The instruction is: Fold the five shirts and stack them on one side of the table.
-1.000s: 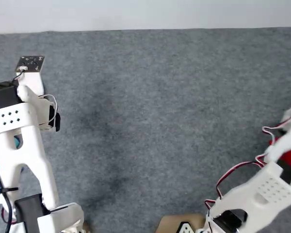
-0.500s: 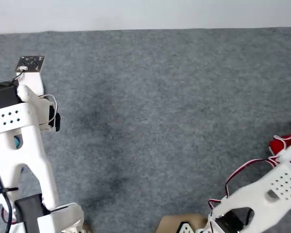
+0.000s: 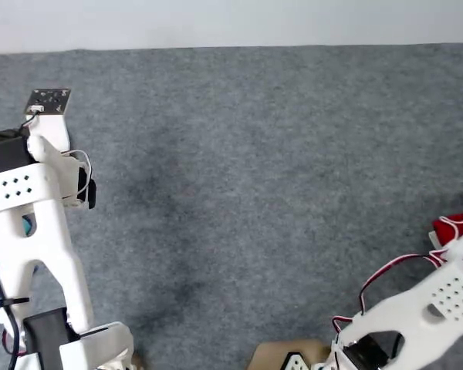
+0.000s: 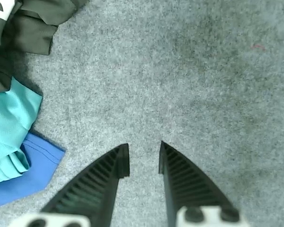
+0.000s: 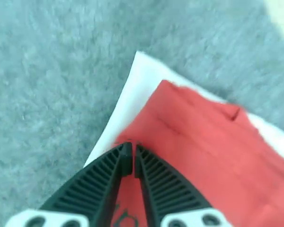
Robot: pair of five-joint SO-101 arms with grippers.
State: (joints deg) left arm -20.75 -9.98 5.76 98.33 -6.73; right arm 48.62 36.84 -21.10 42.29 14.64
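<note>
So the right gripper (image 5: 133, 147) was parked right on the near edge of the red shirt (image 5: 199, 156). Its jaws were all but together, and I honestly couldn't tell if any cloth was caught between them. The red shirt lay flat on top of a white shirt (image 5: 129, 90) out at the right edge of the grey carpet (image 3: 278, 169). My guess is that's the stacking side, and the gripper was low there to tidy or set it down.

The left gripper (image 4: 143, 159) hung over bare carpet with its jaws a little apart, holding nothing. Just beside it sat a rumpled heap: a teal shirt (image 4: 9, 127), a blue shirt (image 4: 31, 172) and a dark shirt (image 4: 31, 23). They looked unfolded, so I reckon the left one was waiting by the supply pile.
</note>
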